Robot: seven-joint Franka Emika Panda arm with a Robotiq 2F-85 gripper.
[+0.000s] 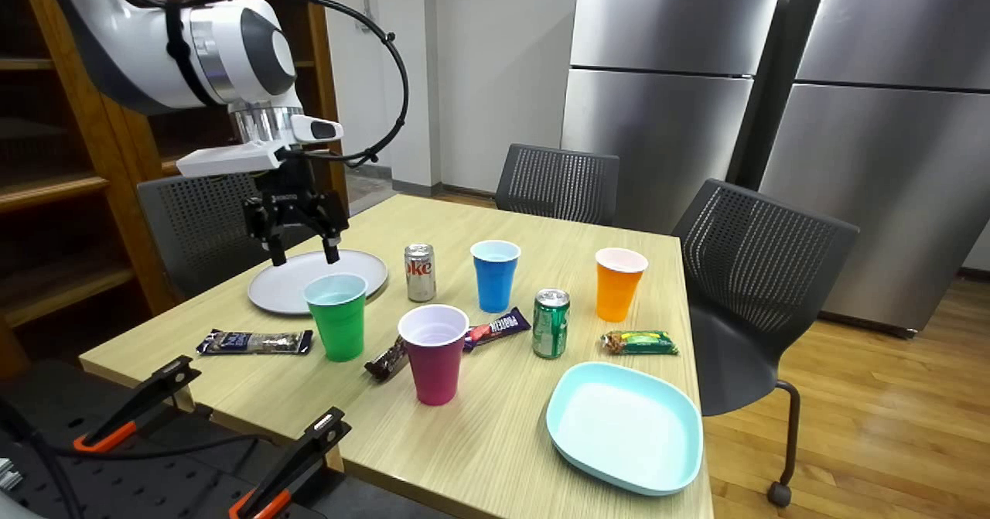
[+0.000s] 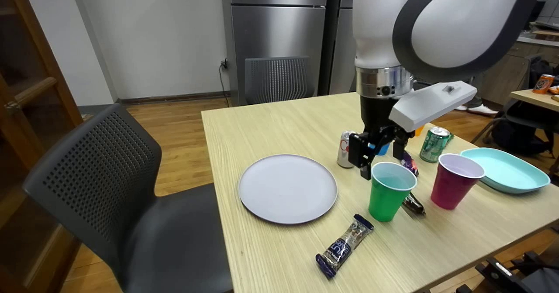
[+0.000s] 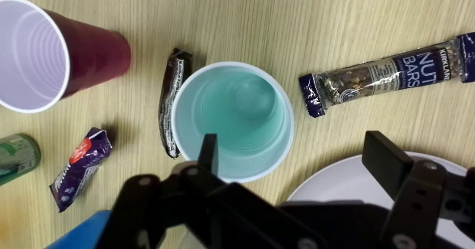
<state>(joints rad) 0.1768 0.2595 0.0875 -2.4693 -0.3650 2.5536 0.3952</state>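
Closest up in the wrist view, my pincer [image 3: 297, 158] had its jaws spread wide, nothing between them. Green cup [image 3: 237, 119] sat upright on the table [image 3: 252, 11], between a nut bar [image 3: 386, 74] and a dark-wrapped bar [image 3: 172, 100], near the grey plate [image 2: 288, 189]. My read: light, thin-walled, slightly slick, easily dented; best held gently across opposite walls below the rim. Arm [image 1: 209, 78] hung wrist-down over the table in both exterior views, apparently not touching the cup

- In an exterior view, gripper [image 1: 305, 254] at the green cup's [image 1: 336, 319] 11 o'clock.
- It is spread wide.
- Silver can [image 1: 420, 273] at that cup's 2 o'clock.
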